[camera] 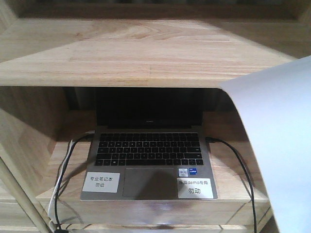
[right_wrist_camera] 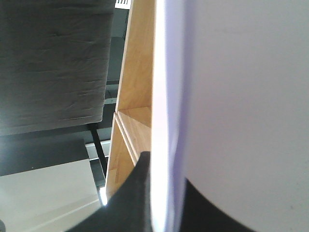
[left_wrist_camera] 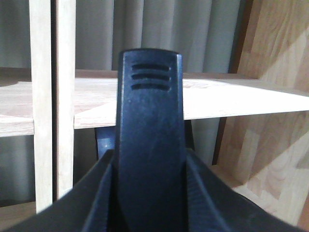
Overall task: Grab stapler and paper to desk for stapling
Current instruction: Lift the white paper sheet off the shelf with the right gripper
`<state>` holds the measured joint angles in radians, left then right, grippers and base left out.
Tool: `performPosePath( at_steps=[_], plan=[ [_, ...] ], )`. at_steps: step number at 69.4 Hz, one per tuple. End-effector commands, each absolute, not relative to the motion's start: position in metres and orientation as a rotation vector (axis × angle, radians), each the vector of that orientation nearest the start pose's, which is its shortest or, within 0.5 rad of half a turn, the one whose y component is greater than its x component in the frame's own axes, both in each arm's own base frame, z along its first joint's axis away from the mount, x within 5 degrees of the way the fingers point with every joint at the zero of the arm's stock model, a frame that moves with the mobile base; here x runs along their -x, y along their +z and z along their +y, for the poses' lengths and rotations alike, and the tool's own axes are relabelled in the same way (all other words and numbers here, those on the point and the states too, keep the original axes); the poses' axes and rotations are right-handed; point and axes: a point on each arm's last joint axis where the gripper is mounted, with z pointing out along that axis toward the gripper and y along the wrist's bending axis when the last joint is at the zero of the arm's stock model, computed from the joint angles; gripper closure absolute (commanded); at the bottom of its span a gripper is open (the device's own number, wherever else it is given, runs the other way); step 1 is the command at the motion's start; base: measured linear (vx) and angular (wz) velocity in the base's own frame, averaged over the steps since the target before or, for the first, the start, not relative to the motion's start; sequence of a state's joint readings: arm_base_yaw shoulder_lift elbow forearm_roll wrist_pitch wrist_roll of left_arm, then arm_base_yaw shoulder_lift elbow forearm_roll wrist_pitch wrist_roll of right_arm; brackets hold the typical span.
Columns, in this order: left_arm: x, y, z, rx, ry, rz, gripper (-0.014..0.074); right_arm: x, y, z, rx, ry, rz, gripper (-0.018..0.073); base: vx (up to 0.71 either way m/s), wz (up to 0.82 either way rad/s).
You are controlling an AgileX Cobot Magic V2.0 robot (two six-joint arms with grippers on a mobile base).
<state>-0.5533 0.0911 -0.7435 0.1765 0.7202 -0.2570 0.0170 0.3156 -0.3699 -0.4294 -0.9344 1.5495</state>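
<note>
The black stapler (left_wrist_camera: pixel 149 121) stands upright in the left wrist view, three grooves near its top, and my left gripper (left_wrist_camera: pixel 149 162) is shut on its lower part. The white paper (camera: pixel 282 136) hangs curved at the right of the front view, in front of the light wood desk (camera: pixel 136 53). In the right wrist view the paper (right_wrist_camera: pixel 241 96) runs edge-on up the frame, and my right gripper (right_wrist_camera: pixel 166 195) is shut on its lower edge. Neither gripper shows in the front view. The desk's plank top (left_wrist_camera: pixel 231 99) lies behind the stapler.
An open laptop (camera: pixel 148 155) with two white labels sits on the lower shelf under the desk top. Black cables (camera: pixel 243 170) trail off both its sides. Pale wooden uprights (left_wrist_camera: pixel 41 96) stand at the left, with a grey curtain (left_wrist_camera: pixel 207 34) behind.
</note>
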Motion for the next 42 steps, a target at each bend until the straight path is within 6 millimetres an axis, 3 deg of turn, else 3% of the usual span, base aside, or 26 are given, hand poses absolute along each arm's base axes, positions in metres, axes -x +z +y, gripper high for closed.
performPosePath(
  at_steps=[1, 42],
  plan=[
    [0.0098, 0.3915, 0.0172, -0.236, -0.474, 1.423, 0.0603, -0.0295, 0.388, 0.0301, -0.034, 1.344, 0.637, 0.0568, 0.0, 0.0],
    [0.0098, 0.3915, 0.0172, -0.236, -0.474, 1.423, 0.0603, -0.0295, 0.388, 0.0301, -0.033, 1.342, 0.636, 0.0568, 0.0, 0.0]
  ],
)
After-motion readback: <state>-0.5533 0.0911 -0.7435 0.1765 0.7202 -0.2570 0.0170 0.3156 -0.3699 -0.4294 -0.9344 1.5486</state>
